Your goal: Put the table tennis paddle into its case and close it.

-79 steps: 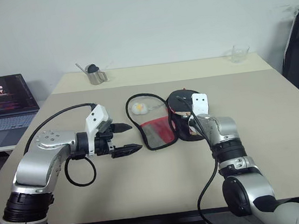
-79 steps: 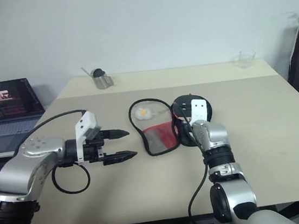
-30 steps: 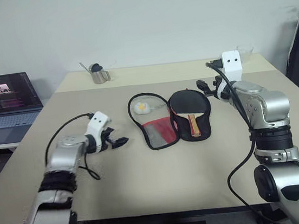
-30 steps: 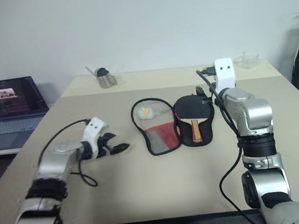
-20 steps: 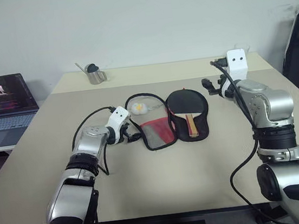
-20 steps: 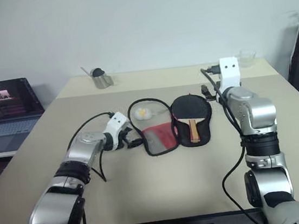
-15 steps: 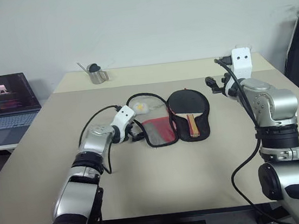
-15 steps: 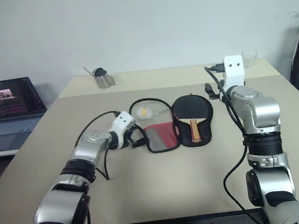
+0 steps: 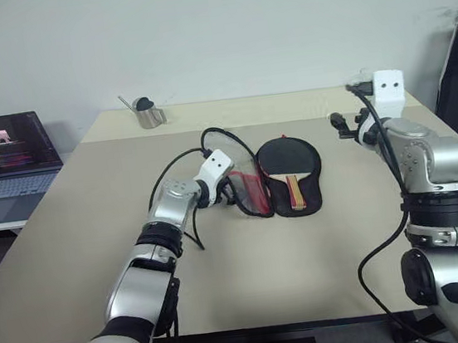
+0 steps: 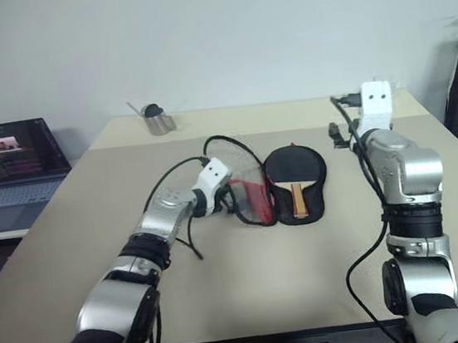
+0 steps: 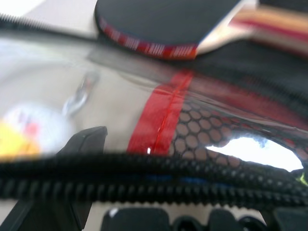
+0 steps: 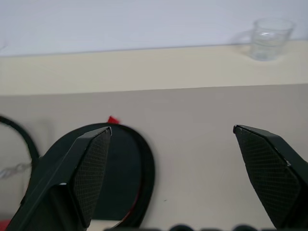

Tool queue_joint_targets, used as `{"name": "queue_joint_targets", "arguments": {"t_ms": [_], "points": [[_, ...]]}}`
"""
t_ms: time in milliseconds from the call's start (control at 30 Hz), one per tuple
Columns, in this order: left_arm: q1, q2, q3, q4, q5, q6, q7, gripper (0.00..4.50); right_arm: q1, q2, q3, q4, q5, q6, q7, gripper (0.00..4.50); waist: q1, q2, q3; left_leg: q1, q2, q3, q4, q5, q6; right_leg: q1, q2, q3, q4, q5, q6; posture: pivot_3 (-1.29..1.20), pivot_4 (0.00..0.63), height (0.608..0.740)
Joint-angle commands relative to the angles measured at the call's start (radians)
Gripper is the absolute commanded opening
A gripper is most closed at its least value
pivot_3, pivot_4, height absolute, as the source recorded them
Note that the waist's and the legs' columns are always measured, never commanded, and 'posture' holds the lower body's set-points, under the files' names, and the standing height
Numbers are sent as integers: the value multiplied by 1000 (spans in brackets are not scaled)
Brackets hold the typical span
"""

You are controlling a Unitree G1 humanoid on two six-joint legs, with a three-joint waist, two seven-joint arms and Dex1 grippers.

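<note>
— What is seen from the head views?
— The table tennis paddle point(image 9: 288, 162) lies in its case point(image 9: 297, 196) mid-worktop point(image 9: 70, 241); the left claw point(image 9: 230, 192) is spread at the raised flap.
— And the wrist views?
— The mesh flap point(image 11: 216, 134) is seen close; the right claw point(image 12: 180, 163) is held open above the worktop.

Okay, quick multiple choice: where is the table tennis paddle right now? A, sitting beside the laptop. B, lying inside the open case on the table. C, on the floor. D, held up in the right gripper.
B: the table tennis paddle lies flat in the open half of its case on the table, with neither gripper on it.
</note>
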Motion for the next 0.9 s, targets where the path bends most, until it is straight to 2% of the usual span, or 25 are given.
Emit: {"name": "queue_joint_targets", "arguments": {"t_ms": [33,300,467,600,767,900], "points": [[-6,-44,-8,-80,-4,-5,13,4500,-24,-45,-49,-7,-6,-40,-18,4469,0,0,0,0,0,0,0,0,0,0,0,0,0,0,0,0,150,740],[88,-109,-50,-246,1,67,-4,4500,-20,-213,-136,36,-26,-99,-43,4469,0,0,0,0,-1,0,0,0,0,0,0,1,0,0,0,0,150,740],[150,-106,-86,-340,12,140,-20,4500,-10,-238,-148,27,-23,-97,-45,4469,-7,0,0,2,0,0,-1,0,0,0,1,2,1,0,0,0,150,740],[159,-80,-72,-366,8,166,-10,4500,5,-228,-124,0,7,-41,8,4469,-6,0,0,3,2,0,0,0,0,0,2,2,2,0,0,0,150,740],[165,20,16,-515,-137,185,-171,4500,14,-108,-199,8,104,202,-7,4469,-10,0,0,3,5,0,0,0,0,1,4,3,2,0,0,0,150,740],[188,214,79,-697,-283,258,-407,4500,79,6,-166,20,125,253,4,4469,-10,1,0,2,6,0,-1,0,0,0,6,2,1,0,-1,0,150,740]]}}
